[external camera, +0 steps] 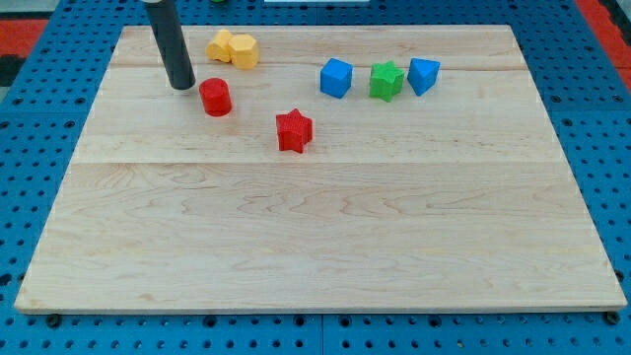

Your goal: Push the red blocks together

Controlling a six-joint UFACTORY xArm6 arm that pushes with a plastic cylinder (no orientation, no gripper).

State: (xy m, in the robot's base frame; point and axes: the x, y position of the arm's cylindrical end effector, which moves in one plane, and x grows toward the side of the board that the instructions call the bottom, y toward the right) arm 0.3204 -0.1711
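Red star block [294, 130] lies nearest, left of the worktop's centre. Red cylinder block [215, 98] sits apart from it, toward the far-left corner. My tip [182, 86], a bare rod with nothing to open or pinch, rests just left of the cylinder. Yellow blocks [233, 47] sit by the far edge.

My tip [182, 87] rests on the board, rod upright.

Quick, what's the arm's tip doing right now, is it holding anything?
My tip: no claw, holds nothing; it sits just to the view's left of the red cylinder, very close. The red star lies apart.
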